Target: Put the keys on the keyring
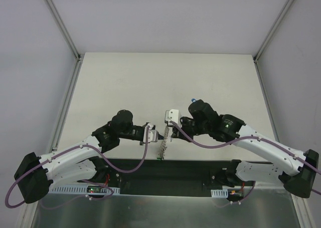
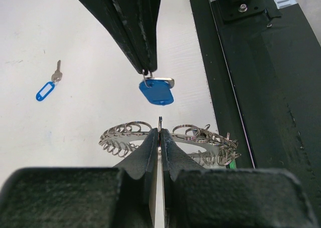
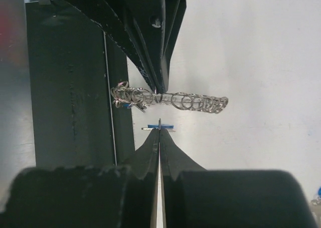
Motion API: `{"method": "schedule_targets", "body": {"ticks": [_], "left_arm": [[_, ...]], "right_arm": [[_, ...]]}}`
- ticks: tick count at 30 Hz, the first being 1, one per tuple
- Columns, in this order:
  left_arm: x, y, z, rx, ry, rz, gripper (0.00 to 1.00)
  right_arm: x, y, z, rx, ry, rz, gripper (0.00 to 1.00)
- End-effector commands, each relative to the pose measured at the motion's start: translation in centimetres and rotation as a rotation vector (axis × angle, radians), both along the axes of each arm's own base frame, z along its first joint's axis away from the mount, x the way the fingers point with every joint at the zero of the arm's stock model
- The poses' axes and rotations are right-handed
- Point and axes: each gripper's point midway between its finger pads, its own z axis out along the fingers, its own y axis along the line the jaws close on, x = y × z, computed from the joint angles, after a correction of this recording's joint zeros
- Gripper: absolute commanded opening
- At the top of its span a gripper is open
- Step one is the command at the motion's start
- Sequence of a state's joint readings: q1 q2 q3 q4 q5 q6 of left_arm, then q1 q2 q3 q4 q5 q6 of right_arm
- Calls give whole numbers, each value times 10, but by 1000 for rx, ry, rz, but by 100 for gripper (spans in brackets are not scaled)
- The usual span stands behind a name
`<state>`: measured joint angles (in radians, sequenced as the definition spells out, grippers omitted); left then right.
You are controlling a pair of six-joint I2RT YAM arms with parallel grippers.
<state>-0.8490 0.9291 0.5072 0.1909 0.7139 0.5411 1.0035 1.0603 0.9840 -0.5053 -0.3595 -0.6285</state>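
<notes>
Keyring (image 2: pixel 195 138): large silvery hoop strung with many small wire loops. It is pinched at its upper edge by the left claw (image 2: pixel 160 133), whose fingers are pressed together on the metal, and it hangs below the grip over the near edge of the counter (image 1: pixel 150 77). A green bit shows at its lower end.

Tagged key (image 2: pixel 156 92): blue plastic tag with silver metal just behind it. It dangles from a thin split ring nipped in the tip of the right claw (image 2: pixel 148 70), which is fully closed on that ring. The tag hangs just beside the keyring, apart from it.

Claws: tip to tip at mid-counter, facing each other.

Loose key (image 2: pixel 57 75): silver with a blue tag, lying flat on the counter, well apart from the keyring, beyond the right arm.
</notes>
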Motion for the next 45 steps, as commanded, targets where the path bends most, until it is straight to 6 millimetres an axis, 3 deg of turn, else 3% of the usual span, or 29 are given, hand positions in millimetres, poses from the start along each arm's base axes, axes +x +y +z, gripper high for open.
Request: {"method": "schedule_targets", "body": {"ticks": [1, 7, 21, 45], "left_arm": [[-1, -7, 24, -99, -64, -65, 0], [-1, -7, 28, -110, -51, -75, 0], [-3, -8, 28, -110, -32, -89, 0], [-2, -10, 28, -107, -14, -85, 0]], "right_arm": [[-11, 6, 10, 11, 60, 60, 1], [-11, 15, 11, 19, 63, 98, 1], [7, 15, 0, -19, 11, 39, 1], [1, 20, -6, -42, -7, 68, 1]]}}
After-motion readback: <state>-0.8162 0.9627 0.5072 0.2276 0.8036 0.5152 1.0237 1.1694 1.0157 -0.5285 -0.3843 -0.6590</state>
